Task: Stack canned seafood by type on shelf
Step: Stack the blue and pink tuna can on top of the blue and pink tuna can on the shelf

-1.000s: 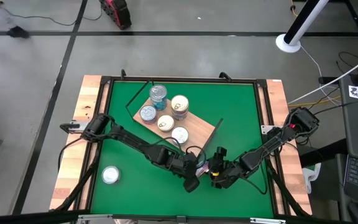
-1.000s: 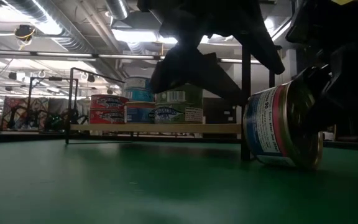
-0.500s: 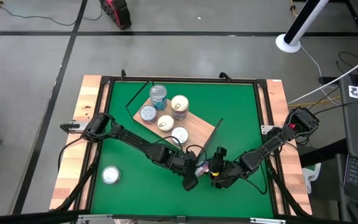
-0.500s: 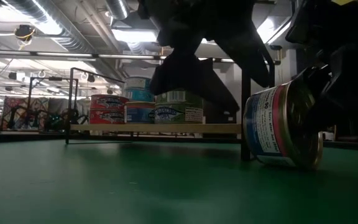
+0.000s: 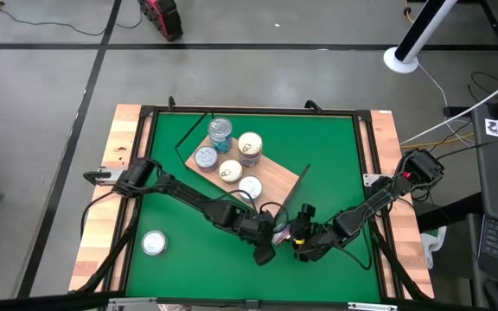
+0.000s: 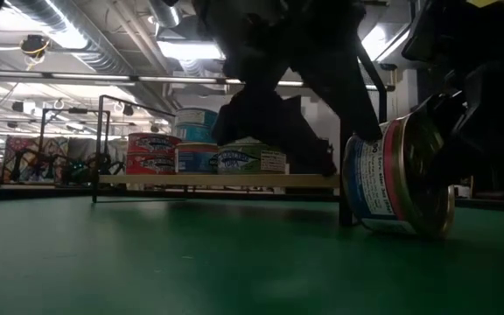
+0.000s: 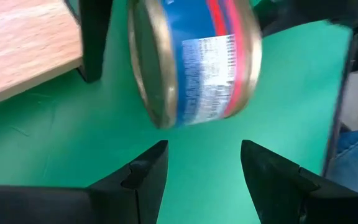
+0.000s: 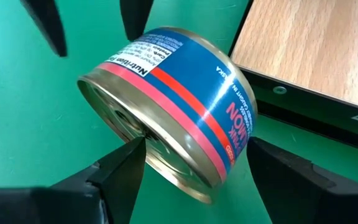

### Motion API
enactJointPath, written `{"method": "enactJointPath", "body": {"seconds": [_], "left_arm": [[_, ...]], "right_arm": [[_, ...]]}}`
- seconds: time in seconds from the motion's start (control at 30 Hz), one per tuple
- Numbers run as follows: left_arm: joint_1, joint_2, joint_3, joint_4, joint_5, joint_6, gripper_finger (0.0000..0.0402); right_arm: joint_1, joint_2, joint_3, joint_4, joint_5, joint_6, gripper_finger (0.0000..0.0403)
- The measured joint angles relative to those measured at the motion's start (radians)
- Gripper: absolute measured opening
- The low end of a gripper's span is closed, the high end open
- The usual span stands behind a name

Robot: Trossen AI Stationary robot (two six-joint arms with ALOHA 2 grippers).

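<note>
Green mat [image 5: 318, 155], tin [image 8: 173, 106] label, tilted

The left pincer [image 7: 204, 163] stood open over the green mat [image 7: 291, 93]; just ahead lay a tilted blue-and-red tin [image 7: 194, 59], beside the shelf [image 7: 23, 46].

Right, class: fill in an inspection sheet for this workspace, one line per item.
Surface: green mat, wooden side rails.
Job's things: several tins on the shelf; one lone tin on the mat; one blue-red tin tilted on its edge.
Clutter: nothing seen.
Grippers: left tool open beside the blue-red tin; right tool straddling it, grip unclear.
Cables: white cable on the floor.
Surroundings: grey floor, white stand base.
</note>
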Motion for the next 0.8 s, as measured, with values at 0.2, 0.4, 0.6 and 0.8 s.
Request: {"method": "enactJointPath", "body": {"seconds": [0.2,0.4,0.6,0.8], "left_arm": [[0.001,0.002,0.000,0.016,-0.009,0.039,0.0196],[0.000,0.001,0.000,0.057,-0.030,0.084,0.0196],[0.000,0.001,0.000,0.043,-0.061,0.088,0.0196],[0.000,0.001,0.000,0.040,-0.059,0.079,0.0196]], "right_arm": [[0.000,0.000,0.000,-0.001,0.000,0.000,0.0280],[0.000,0.000,0.000,-0.003,0.001,0.000,0.0280],[0.000,0.000,-0.001,-0.005,0.002,0.000,0.0280],[0.000,0.000,-0.001,-0.003,0.002,0.000,0.0280]]}}
